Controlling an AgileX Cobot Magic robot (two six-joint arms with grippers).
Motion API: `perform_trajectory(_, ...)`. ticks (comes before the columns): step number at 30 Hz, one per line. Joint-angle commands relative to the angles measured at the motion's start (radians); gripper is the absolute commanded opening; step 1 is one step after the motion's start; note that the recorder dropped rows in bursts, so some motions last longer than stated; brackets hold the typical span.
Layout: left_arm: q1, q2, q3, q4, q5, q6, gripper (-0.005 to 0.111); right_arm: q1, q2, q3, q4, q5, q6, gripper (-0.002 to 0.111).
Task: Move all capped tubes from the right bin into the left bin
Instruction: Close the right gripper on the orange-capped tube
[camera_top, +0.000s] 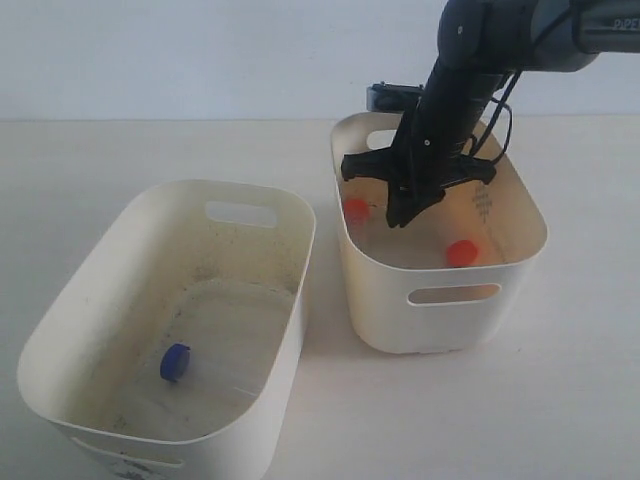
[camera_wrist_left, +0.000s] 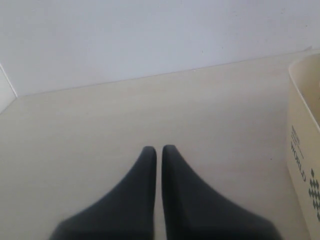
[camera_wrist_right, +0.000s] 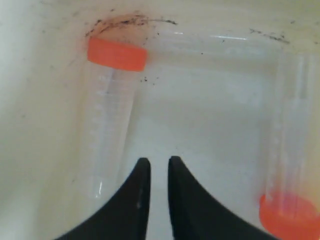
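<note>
Closest to the exterior camera sits the left bin (camera_top: 230, 187), its floor speckled with dark grime, and inside it lies a blue-capped tube (camera_top: 175, 361) toward the front. Just beside it on the pale tabletop (camera_top: 560, 400), but not touching, stands the right bin (camera_top: 440, 330), and the right gripper (camera_top: 399, 219) reaches down into it from above. Two tubes lie in this bin: the first orange-capped tube (camera_top: 355, 209) against the wall nearest the left bin, and the second orange-capped tube (camera_top: 461, 252) near the front wall. In the right wrist view the right gripper (camera_wrist_right: 156, 162) hangs over bare floor between the first orange-capped tube (camera_wrist_right: 116, 54) and the second orange-capped tube (camera_wrist_right: 290, 215). Its fingers (camera_wrist_right: 137, 200) are drawn nearly together with only a slim gap, clasping nothing and touching neither tube. The left gripper (camera_wrist_left: 156, 148) hovers over bare tabletop, its fingers (camera_wrist_left: 142, 190) pressed almost tip to tip and empty. A cream tub wall (camera_wrist_left: 302, 150) with dark lettering and dots shows at the frame's edge; I cannot tell which bin it is.
</note>
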Motion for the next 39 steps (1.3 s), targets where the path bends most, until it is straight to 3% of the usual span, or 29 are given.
perform_trajectory(1,0.001,-0.003,-0.004,-0.001,-0.008,-0.012,0.004,-0.002,-0.008,0.001,0.029,0.003,-0.014,0.05)
perform_trajectory(3,0.001,-0.003,-0.004,-0.001,-0.008,-0.012,0.004,-0.002,-0.008,0.001,0.033,0.001,-0.014,0.073)
perform_trajectory(5,0.001,-0.003,-0.004,-0.001,-0.008,-0.012,0.004,-0.002,-0.008,0.001,0.04,0.001,-0.014,0.084)
perform_trajectory(14,0.001,-0.003,-0.004,-0.001,-0.008,-0.012,0.004,-0.002,0.008,0.001,0.16,-0.004,-0.016,0.085)
perform_trajectory(26,0.001,-0.003,-0.004,-0.001,-0.008,-0.012,0.004,0.009,0.16,0.001,0.164,-0.081,-0.028,0.085)
perform_trajectory(28,0.001,-0.003,-0.004,-0.001,-0.008,-0.012,0.004,0.009,0.182,0.001,0.161,-0.07,-0.025,0.08)
perform_trajectory(30,0.001,-0.003,-0.004,-0.001,-0.008,-0.012,0.004,0.009,0.196,0.001,0.153,-0.052,-0.003,0.062)
perform_trajectory(31,0.001,-0.003,-0.004,-0.001,-0.008,-0.012,0.004,0.009,0.2,0.001,0.151,-0.045,0.001,0.044)
perform_trajectory(32,0.001,-0.003,-0.004,-0.001,-0.008,-0.012,0.004,0.009,0.2,0.001,0.148,-0.042,0.001,0.036)
perform_trajectory(33,0.001,-0.003,-0.004,-0.001,-0.008,-0.012,0.004,0.009,0.198,0.001,0.148,-0.038,-0.002,0.018)
perform_trajectory(35,0.001,-0.003,-0.004,-0.001,-0.008,-0.012,0.004,0.009,0.197,0.001,0.148,-0.038,-0.009,0.001)
perform_trajectory(39,0.001,-0.003,-0.004,-0.001,-0.008,-0.012,0.004,0.009,0.197,0.001,0.12,-0.028,-0.011,0.0)
